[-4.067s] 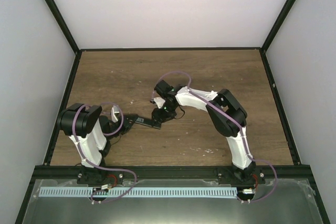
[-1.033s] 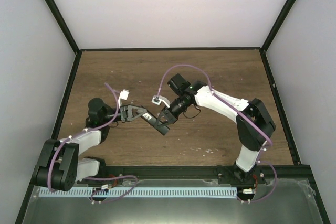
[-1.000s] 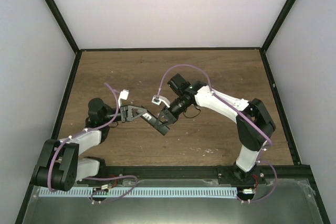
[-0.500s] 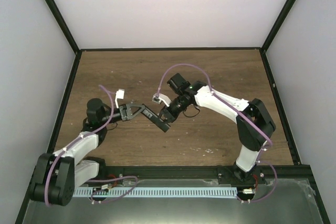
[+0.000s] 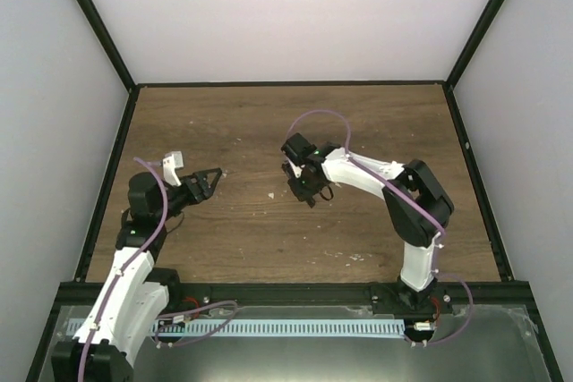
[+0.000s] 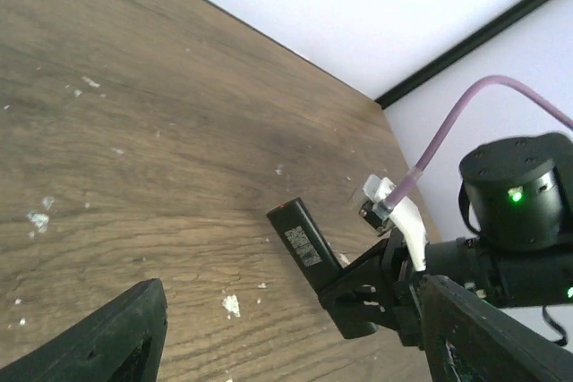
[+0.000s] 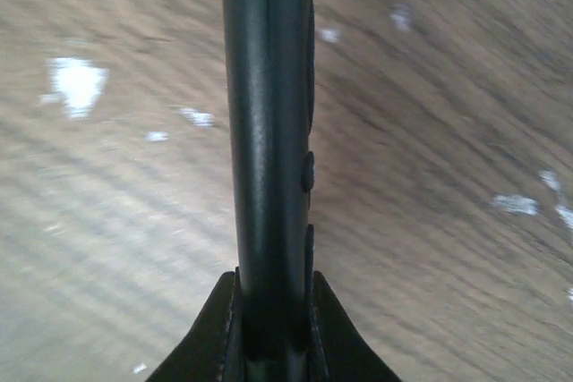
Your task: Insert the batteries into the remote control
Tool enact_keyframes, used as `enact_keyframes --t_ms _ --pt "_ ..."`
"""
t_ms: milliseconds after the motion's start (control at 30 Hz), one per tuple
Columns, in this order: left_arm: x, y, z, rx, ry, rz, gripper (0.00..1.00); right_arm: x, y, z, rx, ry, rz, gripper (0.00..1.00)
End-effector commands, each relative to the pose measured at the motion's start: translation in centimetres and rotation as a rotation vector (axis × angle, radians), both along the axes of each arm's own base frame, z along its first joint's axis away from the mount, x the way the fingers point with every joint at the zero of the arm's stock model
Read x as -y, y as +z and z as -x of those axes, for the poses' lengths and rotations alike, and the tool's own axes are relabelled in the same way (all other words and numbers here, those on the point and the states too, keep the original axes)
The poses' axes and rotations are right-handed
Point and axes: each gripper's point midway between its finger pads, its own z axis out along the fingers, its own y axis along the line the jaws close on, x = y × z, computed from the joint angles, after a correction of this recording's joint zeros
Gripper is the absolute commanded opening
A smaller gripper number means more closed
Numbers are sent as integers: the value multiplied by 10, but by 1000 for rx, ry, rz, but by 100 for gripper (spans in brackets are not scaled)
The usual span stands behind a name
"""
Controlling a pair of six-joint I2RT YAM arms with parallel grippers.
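Looking from the left side first, my left gripper [image 5: 209,181] sits high over the wooden table [image 5: 358,123] with its jaws wide apart. Its two fingers [image 6: 107,337] frame the bottom of the left wrist view and nothing is between them. I think it waits there with room to reach in and help.

Little white specks [image 6: 231,305] lie on the wood in the middle. I see no batteries anywhere, green or purple-blue.

Farther right is the remote control [image 6: 303,241]. My right gripper [image 6: 354,292] pinches one end tight, and the other end sticks out toward the left gripper. The right wrist view shows it edge-on, a thin black bar with a small side button. It looks lifted off the wood, though I cannot be sure. Holding it by one end leaves most of the bar free, which I think makes it easier to get at the battery slot.

A second ago both grippers met at the remote, with the left one closed by its other end. Now the left has let go, opened up and pulled back toward its own side. The right arm has carried the remote a bit to the right and turned it.
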Motion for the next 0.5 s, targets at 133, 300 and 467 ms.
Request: enact_keyframes --t_ms 133,300,467 --pt "-22 -7 -2 -66 117 -92 84 46 -18 -30 190 -152 312 1" --pt "-23 -7 -1 -67 122 -109 85 52 -29 -30 212 -141 379 1" --pt "-23 -12 0 -78 120 -103 85 47 -37 -25 212 -115 399 12"
